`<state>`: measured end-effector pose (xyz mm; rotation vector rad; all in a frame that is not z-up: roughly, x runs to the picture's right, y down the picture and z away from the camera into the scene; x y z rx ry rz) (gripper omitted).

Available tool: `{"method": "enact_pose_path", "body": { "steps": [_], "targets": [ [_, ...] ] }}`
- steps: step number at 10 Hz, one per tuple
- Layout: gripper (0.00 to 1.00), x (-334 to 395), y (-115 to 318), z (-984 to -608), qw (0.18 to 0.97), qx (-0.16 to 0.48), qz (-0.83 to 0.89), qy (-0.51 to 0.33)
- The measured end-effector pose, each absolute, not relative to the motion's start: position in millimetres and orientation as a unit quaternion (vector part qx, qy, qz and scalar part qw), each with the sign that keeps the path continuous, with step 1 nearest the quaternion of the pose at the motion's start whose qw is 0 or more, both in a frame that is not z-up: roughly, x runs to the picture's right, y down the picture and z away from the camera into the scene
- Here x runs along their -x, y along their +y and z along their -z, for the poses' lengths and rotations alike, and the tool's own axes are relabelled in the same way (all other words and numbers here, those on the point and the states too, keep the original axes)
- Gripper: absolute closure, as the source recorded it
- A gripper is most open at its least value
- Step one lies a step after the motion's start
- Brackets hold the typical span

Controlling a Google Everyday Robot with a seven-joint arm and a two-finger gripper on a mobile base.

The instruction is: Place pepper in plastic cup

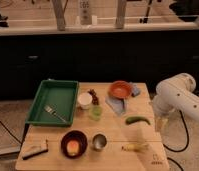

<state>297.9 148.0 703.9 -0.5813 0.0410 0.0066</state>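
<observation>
The pepper, slim and dark green, lies flat on the wooden table toward its right side. The plastic cup, small and pale green, stands upright near the table's middle, left of the pepper. My gripper hangs from the white arm at the table's right edge. It is just right of the pepper, apart from it, and open with nothing in it.
A green tray holding a fork fills the left. Behind the plastic cup stand a white cup, an orange bowl and a blue cloth. At the front are a dark bowl, a metal cup and a pale yellow piece.
</observation>
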Motion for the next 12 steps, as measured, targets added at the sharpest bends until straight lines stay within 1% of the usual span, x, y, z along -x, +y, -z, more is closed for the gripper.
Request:
{"method": "enact_pose_path", "body": {
  "steps": [3, 6, 10, 12],
  "targets": [
    [0.2, -300.2, 163.9, -725.1, 0.957, 0.29, 0.012, 0.014],
    [0.2, -302.4, 170.0, -731.7, 0.956, 0.292, 0.025, 0.009],
    [0.2, -300.3, 188.5, -756.6, 0.954, 0.295, 0.056, -0.001],
    [0.2, -301.1, 191.8, -760.7, 0.953, 0.296, 0.07, -0.007]
  ]
}}
